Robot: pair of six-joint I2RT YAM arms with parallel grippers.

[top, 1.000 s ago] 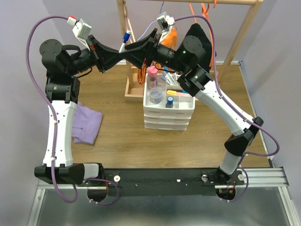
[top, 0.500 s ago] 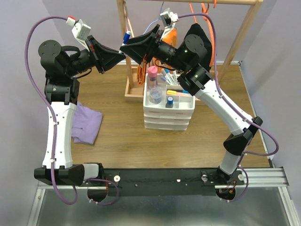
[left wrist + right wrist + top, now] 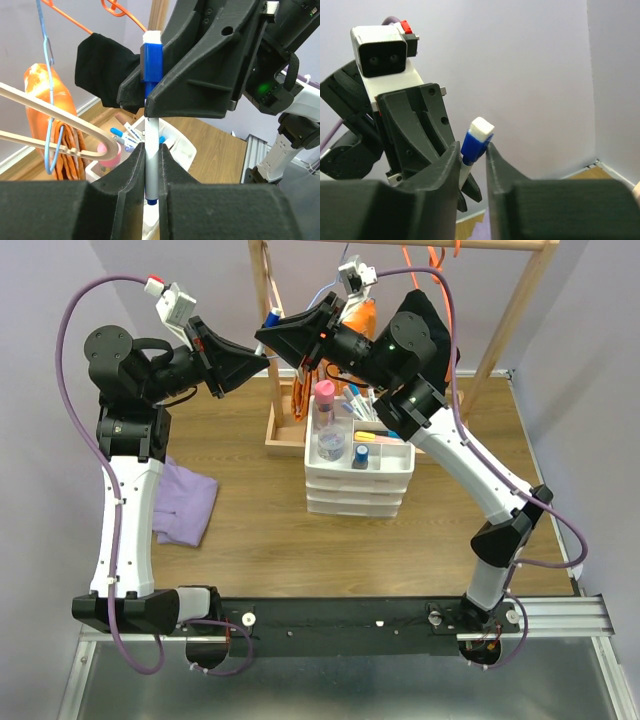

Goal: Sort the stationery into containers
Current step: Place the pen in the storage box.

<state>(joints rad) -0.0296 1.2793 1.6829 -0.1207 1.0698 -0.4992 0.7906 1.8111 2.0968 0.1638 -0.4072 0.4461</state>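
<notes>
Left gripper (image 3: 151, 157) clenched light, stiff white plastic marker (image 3: 151, 127) mid-barrel (slick, likely); right gripper (image 3: 472, 150) flanked its blue cap (image 3: 476, 137), grip unclear.

Wooden table (image 3: 270, 540); purple cloth (image 3: 185, 502) lying folded near its left edge; wooden rack (image 3: 262, 300) at the far side, base resting on the table; at the rack, orange cloth (image 3: 42, 100), black cloth (image 3: 102, 70), blue hanger (image 3: 47, 75), orange hanger (image 3: 70, 17), beige hanger (image 3: 50, 107).

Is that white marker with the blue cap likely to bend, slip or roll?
Probably stiff: the white marker with the blue cap looks straight between the left gripper and right gripper. Its smooth round barrel might slip, and would likely roll if laid down.
</notes>
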